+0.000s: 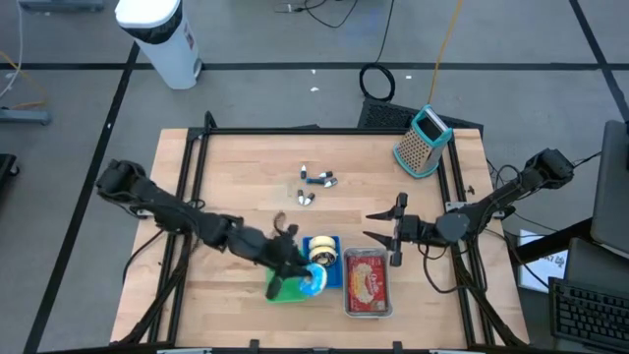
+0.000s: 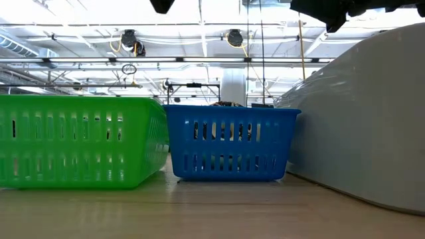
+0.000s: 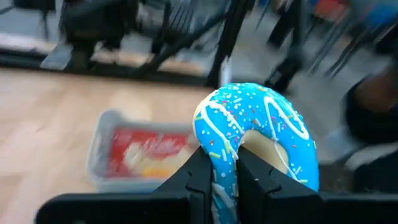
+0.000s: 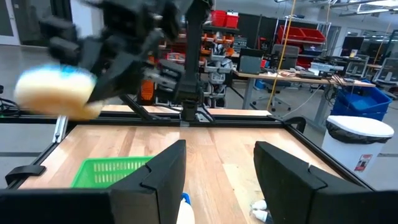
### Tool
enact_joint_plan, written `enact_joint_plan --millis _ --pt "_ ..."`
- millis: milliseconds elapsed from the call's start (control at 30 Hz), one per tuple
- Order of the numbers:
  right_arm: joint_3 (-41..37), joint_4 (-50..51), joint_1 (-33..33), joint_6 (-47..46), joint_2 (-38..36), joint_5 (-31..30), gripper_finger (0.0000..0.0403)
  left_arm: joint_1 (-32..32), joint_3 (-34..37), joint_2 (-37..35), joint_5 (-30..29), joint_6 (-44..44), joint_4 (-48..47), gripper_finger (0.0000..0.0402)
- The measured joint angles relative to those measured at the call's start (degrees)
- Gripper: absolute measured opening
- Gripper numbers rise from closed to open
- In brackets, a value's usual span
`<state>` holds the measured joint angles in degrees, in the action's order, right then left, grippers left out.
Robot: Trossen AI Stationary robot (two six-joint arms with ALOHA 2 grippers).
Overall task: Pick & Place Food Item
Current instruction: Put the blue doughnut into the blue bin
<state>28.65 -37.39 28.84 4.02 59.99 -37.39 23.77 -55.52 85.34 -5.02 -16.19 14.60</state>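
- The left hand [image 3: 225,171] clamps a blue-frosted doughnut [image 3: 256,134] by its rim, holding it in the air above the green basket [image 1: 287,288] and blue basket [image 1: 325,264].
- The right hand [image 1: 385,228] hovers with its fingers spread and nothing between them, well above and beyond the clear tray of packaged food [image 1: 368,283] on the wooden surface [image 1: 246,177].

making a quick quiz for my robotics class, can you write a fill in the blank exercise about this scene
1. The left gripper is shut on a donut with ____ icing and sprinkles.
2. Beside the blue basket in the low view stands a ____ basket.
3. The right gripper hangs over the table with its fingers ____.
4. At the table's far right corner stands a metal ____ with a teal handle.

Missing words: blue; green; open; grater
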Motion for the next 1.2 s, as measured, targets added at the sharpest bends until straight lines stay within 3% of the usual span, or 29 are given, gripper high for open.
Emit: enact_joint_plan --millis 233,400,700,1200 --pt "0.01 0.64 -0.41 -0.40 0.04 0.09 0.0180 2.86 -18.44 9.61 -16.06 7.21 -29.48 0.0046" --pt "0.01 0.83 -0.41 -0.40 0.04 0.12 0.0180 3.60 -24.52 16.00 -22.64 13.43 -38.43 0.0047" --pt "0.01 0.82 -0.39 -0.40 0.04 0.13 0.0180 3.14 -24.79 22.84 -28.28 22.93 -38.52 0.0047" --pt "0.01 0.83 -0.39 -0.40 0.04 0.11 0.0180 3.21 -24.79 28.06 -34.11 23.22 -37.54 0.0047"
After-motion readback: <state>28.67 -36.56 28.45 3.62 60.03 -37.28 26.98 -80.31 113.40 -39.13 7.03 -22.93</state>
